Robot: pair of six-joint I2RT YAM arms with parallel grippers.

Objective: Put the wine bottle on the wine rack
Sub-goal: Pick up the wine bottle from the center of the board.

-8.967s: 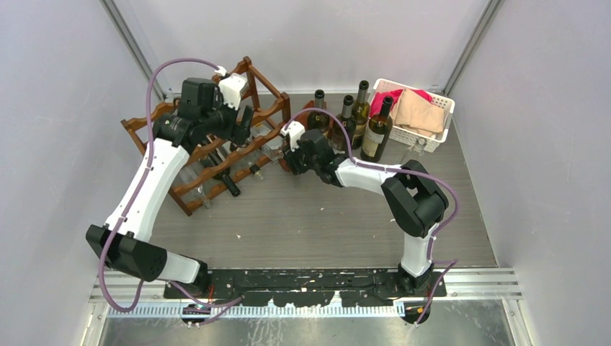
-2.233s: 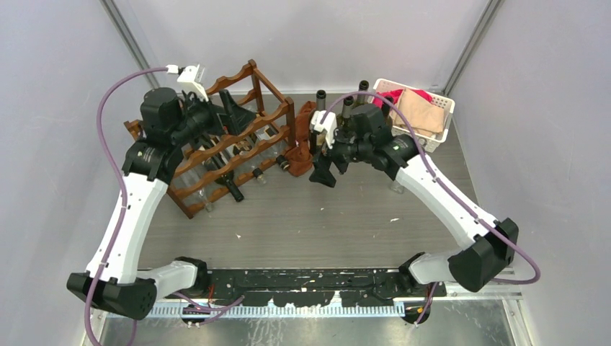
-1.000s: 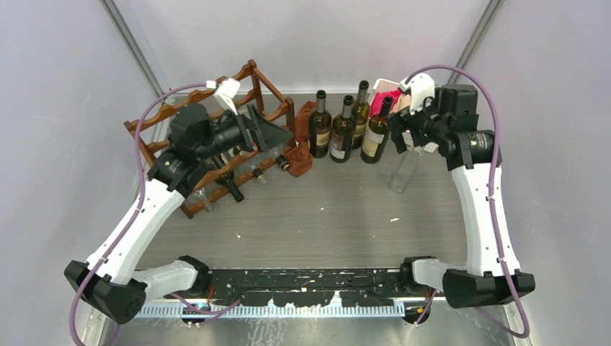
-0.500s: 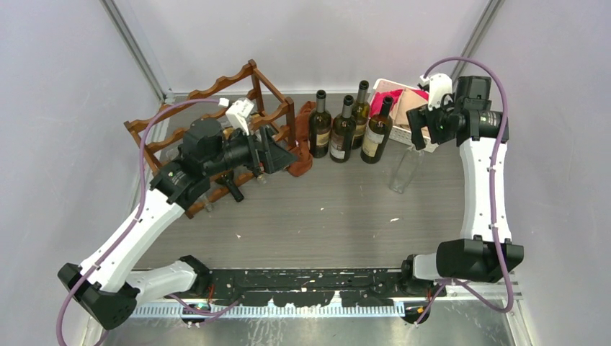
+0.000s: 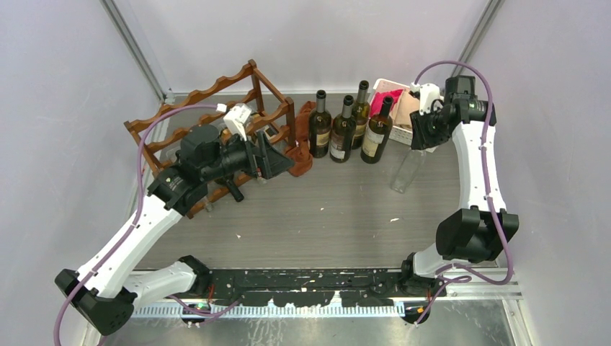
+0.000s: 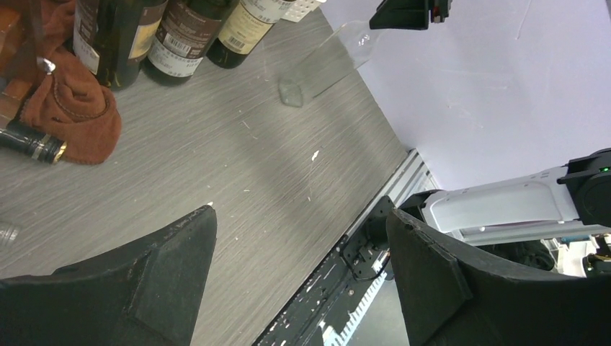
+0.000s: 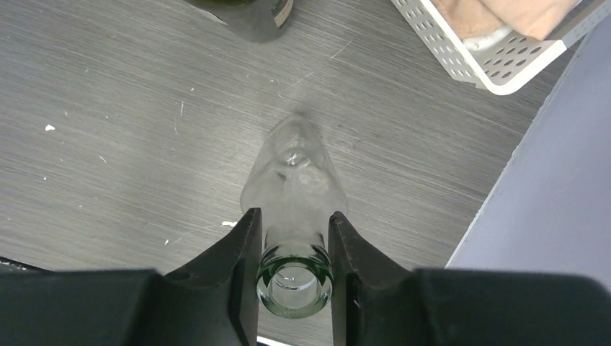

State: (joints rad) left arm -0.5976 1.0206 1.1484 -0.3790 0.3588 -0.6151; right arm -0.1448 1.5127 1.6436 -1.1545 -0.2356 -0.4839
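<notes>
the right gripper [image 7: 294, 220] was clamped on the neck of the wine bottle [image 7: 292, 169]. its flat black fingers [image 7: 241, 259] pressed both sides just under the round glass lip. the bottle was smooth clear glass, neck up, at the far right of the grey wood-grain tabletop [image 7: 108, 130]. whether its base touched the tabletop could not be told. it was well apart from the wine rack [image 5: 268, 84], dark reddish-brown wood with wavy scalloped rails, at the far left. the left gripper [image 6: 301, 215] was spread wide with nothing in it, just right of the rack. between the two grippers stood four dark labelled bottles [image 5: 342, 130], with a crumpled rust-brown cloth [image 6: 72, 115] to their left. a white perforated plastic basket [image 7: 490, 65] sat just beyond the clear bottle.
</notes>
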